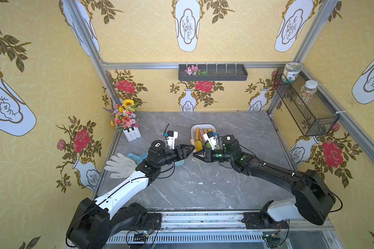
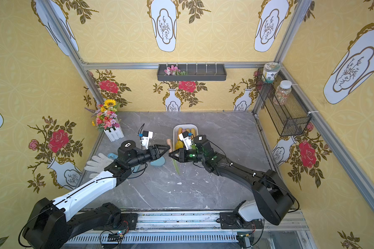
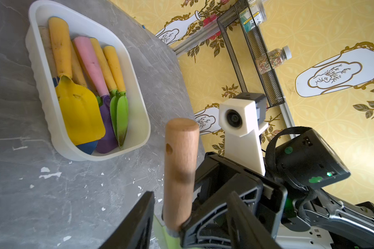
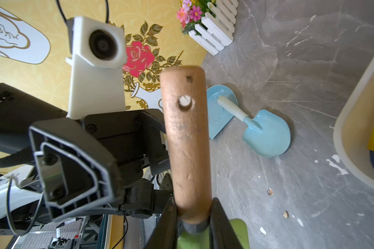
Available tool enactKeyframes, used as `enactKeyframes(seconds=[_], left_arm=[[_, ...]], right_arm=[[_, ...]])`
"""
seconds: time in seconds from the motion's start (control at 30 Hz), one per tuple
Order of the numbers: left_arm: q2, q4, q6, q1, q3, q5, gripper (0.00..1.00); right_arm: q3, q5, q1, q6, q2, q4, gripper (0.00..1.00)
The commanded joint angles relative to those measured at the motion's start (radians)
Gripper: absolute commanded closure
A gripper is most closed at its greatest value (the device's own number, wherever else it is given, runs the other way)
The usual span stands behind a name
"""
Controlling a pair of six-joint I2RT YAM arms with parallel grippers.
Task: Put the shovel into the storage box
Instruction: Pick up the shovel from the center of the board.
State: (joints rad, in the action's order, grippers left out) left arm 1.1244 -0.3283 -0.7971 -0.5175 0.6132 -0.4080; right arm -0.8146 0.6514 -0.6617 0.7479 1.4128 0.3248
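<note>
The grey marble tabletop (image 1: 235, 172) spreads beneath me as my black right arm (image 1: 279, 172) and white-sleeved left arm (image 1: 125, 189) meet nose to nose above its middle. A white picket planter of flowers (image 1: 127, 125) stands at the far left corner.

Just beyond the meeting point sits the white storage box (image 1: 204, 125). My left wrist view shows it holding several shovels with yellow and pink handles and yellow, green, purple and blue blades.

On the left side lie a white work glove (image 1: 121, 166) and, just beside it, a pale blue scoop (image 4: 220, 110). A small pale blue shovel (image 4: 266, 138) rests its handle on the scoop.

The shovel (image 4: 185, 140) in play, wooden-handled with a green blade (image 2: 176, 167), is outside the box. My right jaws are clamped on its neck, one finger on each side where the wood meets the grey collar. The handle juts out past the fingertips.

In both top views the handle's end shows just beside the box's near left corner, outside the wall. The blade points toward the near edge of the tabletop.

My left jaws stand partly apart, a finger on either side of the same handle. A sliver of gap shows on one side. I cannot tell whether the other finger touches the wood.
</note>
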Motion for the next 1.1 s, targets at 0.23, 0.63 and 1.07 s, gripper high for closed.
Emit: enactKeyframes(seconds=[0.23,0.63,1.07], left_arm=[[0.011,-0.054,-0.008,0.000,0.006,-0.035,0.52],[0.007,-0.055,0.001,0.000,0.007,-0.046,0.86],[0.084,0.178,0.059,0.000,0.152,0.097,0.92]], right_arm=[[0.015,0.081,0.000,0.060,0.019,0.171,0.84],[0.030,0.096,0.008,0.079,0.042,0.200,0.79],[0.066,-0.023,0.156,0.017,-0.086,-0.116,0.53]])
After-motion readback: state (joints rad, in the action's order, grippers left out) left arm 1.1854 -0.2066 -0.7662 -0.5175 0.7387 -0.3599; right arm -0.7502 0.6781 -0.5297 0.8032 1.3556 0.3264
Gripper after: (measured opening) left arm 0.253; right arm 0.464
